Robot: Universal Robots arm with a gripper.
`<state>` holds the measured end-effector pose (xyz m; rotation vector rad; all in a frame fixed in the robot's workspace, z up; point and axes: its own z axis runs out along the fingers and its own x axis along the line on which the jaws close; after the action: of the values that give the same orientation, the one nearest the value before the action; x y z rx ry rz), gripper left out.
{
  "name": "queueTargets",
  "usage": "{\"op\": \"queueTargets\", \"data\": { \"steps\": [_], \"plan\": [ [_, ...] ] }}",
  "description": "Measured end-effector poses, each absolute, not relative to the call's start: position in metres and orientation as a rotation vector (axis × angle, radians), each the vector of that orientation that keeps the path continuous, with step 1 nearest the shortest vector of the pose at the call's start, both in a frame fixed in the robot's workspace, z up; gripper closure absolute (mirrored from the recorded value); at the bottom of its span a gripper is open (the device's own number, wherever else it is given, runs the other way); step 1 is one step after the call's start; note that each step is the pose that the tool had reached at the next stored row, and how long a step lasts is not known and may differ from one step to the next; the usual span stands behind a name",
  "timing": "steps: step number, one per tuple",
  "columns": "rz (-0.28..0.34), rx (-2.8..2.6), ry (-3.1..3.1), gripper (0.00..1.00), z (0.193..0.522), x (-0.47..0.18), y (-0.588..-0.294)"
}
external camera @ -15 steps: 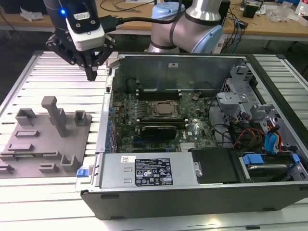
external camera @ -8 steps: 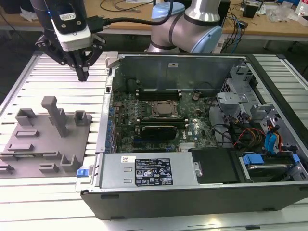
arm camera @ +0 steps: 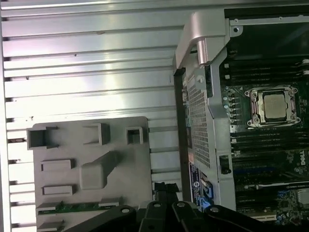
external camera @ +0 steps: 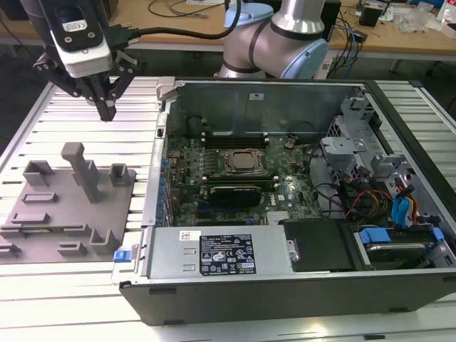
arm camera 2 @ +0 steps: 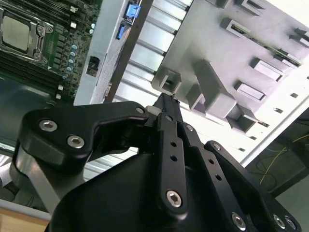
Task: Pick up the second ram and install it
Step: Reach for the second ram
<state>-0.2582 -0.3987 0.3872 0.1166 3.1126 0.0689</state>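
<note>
One green ram stick [arm camera: 79, 207] lies slotted at the edge of the grey holder tray [arm camera: 131, 169], its chips hard to make out. My pincer [external camera: 107, 112] hangs clenched, empty, over the slatted metal desk [external camera: 50, 117] near that tray.

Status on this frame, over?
Gripper shut, empty, above table by gray fixture. Second ram lying in fixture, untouched. Tall fixture post beside it.

Open computer case [external camera: 285, 299] on slatted counter [external camera: 57, 299]; grey fixture plate [external camera: 71, 214] just beside, at the exterior view's left; CPU socket [external camera: 246, 162] centred on motherboard [external camera: 187, 151].
</note>
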Motion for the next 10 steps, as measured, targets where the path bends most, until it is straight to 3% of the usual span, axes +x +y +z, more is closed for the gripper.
{"op": "queueTargets", "data": {
  "steps": [10],
  "plan": [
    [0.069, 0.117, 3.113, 0.89, 0.386, -0.28, -0.399]
  ]
}}
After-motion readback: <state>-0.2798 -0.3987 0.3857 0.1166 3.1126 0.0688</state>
